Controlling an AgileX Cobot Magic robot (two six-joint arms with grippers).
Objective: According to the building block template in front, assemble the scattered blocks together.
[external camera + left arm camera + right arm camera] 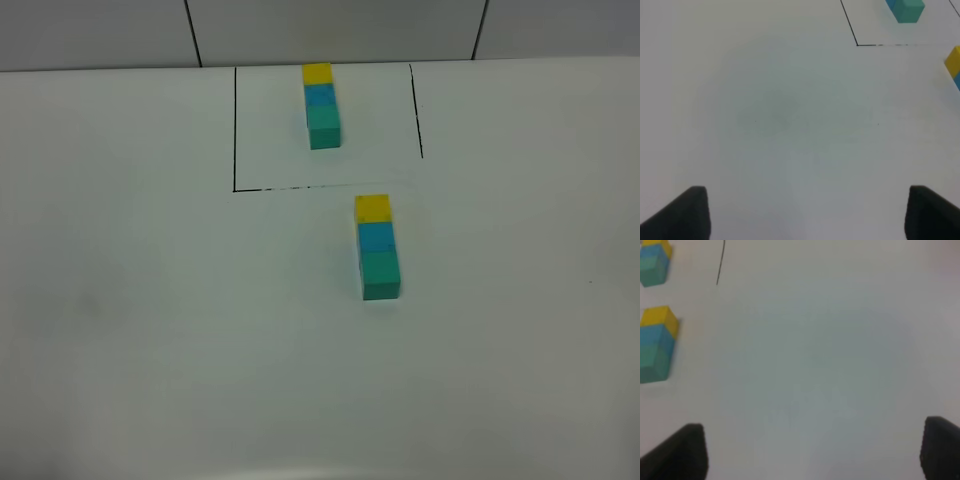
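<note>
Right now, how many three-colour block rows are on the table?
2. The building block template sits inside the marked rectangle at the back; the assembled row of scattered blocks lies just outside it, nearer the camera. None appears hidden.

A white surface [140, 300] carries 2 bars: the building block template [322, 105] inside a black-lined rectangle [235, 130], and 3 scattered blocks [378, 248] joined just outside it.

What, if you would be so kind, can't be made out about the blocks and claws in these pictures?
- Left wrist view: the small yellow-blue-teal template bar and the row of larger matte cubes are cut off by the frame edge.
- Right wrist view: the cube row is blurred and clipped, so its joints are unclear.
- Exterior high view: neither claw shows.
</note>
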